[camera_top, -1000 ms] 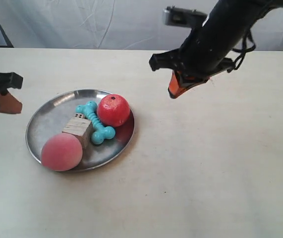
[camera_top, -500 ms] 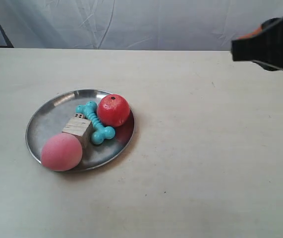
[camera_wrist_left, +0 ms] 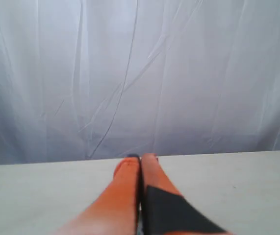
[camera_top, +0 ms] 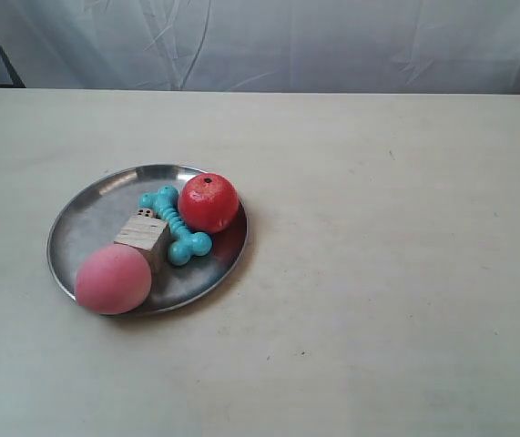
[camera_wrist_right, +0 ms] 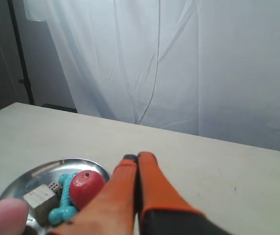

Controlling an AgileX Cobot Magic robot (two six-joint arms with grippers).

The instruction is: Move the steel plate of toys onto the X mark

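The steel plate (camera_top: 86,218) lies on the pale table left of centre. It carries the fuzzy pink ball (camera_top: 112,279), the glossy red ball (camera_top: 209,202), the turquoise bone (camera_top: 176,226) and the wooden die (camera_top: 143,237). Neither arm shows in the exterior view. My right gripper (camera_wrist_right: 138,157) is shut and empty, raised above the table and apart from the plate (camera_wrist_right: 46,169); the red ball (camera_wrist_right: 86,187), bone (camera_wrist_right: 63,205), die (camera_wrist_right: 40,198) and pink ball (camera_wrist_right: 5,215) lie well below its fingers. My left gripper (camera_wrist_left: 141,157) is shut and empty, facing the curtain. I cannot make out the X mark with certainty.
A white curtain (camera_top: 269,41) hangs behind the table's far edge. A short dark stroke (camera_top: 390,155) and a tiny dark speck (camera_top: 302,353) mark the tabletop to the right of the plate. A dark pole (camera_wrist_right: 19,54) stands at the back in the right wrist view.
The arm at the exterior view's right has pulled away to the right and out of that view. The arm at its left has gone too. Plate and toys have not moved.
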